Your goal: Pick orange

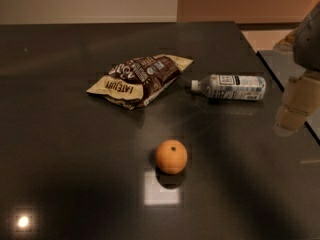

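The orange [171, 156] is a small round fruit with a dark stem dot on top, resting on the dark table [65, 149] a little below the middle of the camera view. The gripper [292, 109] hangs at the right edge of the view, pale and blurred, above the table's right side. It is well to the right of the orange and a little farther back, not touching it. Nothing is seen held in it.
A brown and cream chip bag [140, 80] lies flat behind the orange. A clear plastic water bottle [230, 87] lies on its side to the bag's right, between the bag and the gripper. The table's right edge [280, 81] runs diagonally near the gripper.
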Robot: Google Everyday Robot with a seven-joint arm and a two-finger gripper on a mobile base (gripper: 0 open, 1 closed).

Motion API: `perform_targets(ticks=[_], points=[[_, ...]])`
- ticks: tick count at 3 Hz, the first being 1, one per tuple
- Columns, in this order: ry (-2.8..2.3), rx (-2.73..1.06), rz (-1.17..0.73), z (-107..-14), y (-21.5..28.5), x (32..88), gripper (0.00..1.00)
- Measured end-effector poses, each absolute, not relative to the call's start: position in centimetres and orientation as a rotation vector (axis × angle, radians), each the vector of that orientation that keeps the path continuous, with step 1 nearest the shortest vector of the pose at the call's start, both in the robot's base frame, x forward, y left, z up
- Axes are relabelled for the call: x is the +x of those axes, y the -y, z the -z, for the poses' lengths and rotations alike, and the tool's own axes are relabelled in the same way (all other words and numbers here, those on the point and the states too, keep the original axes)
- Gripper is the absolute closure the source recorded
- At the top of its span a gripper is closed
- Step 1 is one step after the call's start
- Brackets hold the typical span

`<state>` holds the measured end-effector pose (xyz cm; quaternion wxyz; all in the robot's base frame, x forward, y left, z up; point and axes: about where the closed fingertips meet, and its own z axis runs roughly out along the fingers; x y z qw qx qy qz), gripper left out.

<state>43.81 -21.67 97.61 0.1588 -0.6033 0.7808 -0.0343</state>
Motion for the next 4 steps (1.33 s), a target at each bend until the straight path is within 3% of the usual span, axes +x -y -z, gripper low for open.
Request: perform_targets(ticks=[2, 4], points=[[-2.186, -1.753, -0.012, -97.3, 19.8, 43.2, 0.00], [-2.030, -1.833, -0.270, -95.2, 13.4, 41.6, 0.00]])
